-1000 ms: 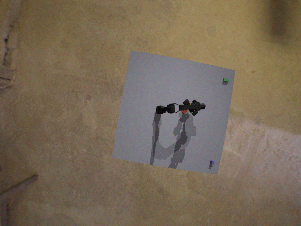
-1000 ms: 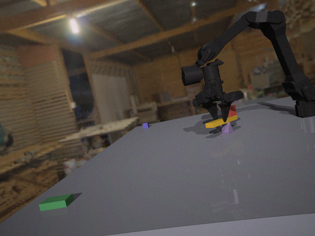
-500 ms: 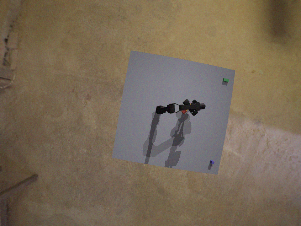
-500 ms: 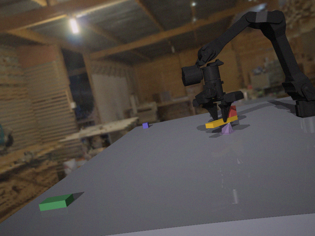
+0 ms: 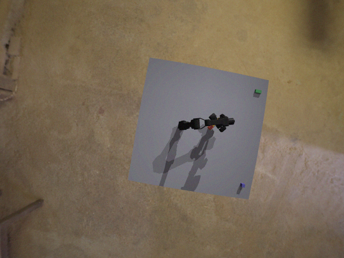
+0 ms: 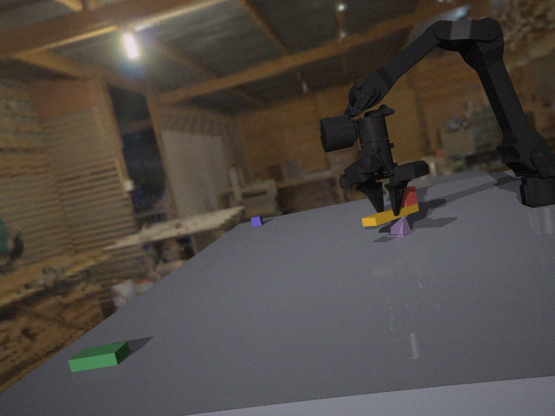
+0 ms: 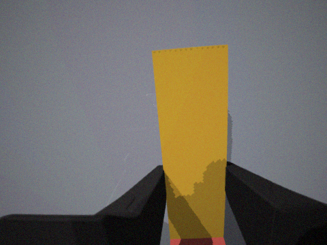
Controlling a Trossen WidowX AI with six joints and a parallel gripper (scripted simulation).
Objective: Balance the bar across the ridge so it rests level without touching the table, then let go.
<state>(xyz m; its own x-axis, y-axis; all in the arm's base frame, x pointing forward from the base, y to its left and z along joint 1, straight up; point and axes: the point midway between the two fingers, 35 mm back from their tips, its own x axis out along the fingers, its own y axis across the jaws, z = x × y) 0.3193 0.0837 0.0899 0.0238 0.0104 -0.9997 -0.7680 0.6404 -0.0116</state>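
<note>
One partly open pincer (image 5: 217, 123) (image 6: 389, 212) (image 7: 193, 170), clenched on the yellow bar (image 6: 384, 216) (image 7: 192, 112) above the ridge (image 6: 399, 227).

The table (image 5: 166, 83) (image 6: 277, 304) (image 7: 68, 85) has a flat, square, grey-blue top. On it there lies a green block (image 5: 258, 91) (image 6: 99, 356), close to one corner, and a small blue cube (image 5: 242, 185) (image 6: 256, 221) near another corner. A purple ridge (image 6: 399, 229) stands also on this table (in the top view I cannot distinguish it).
</note>
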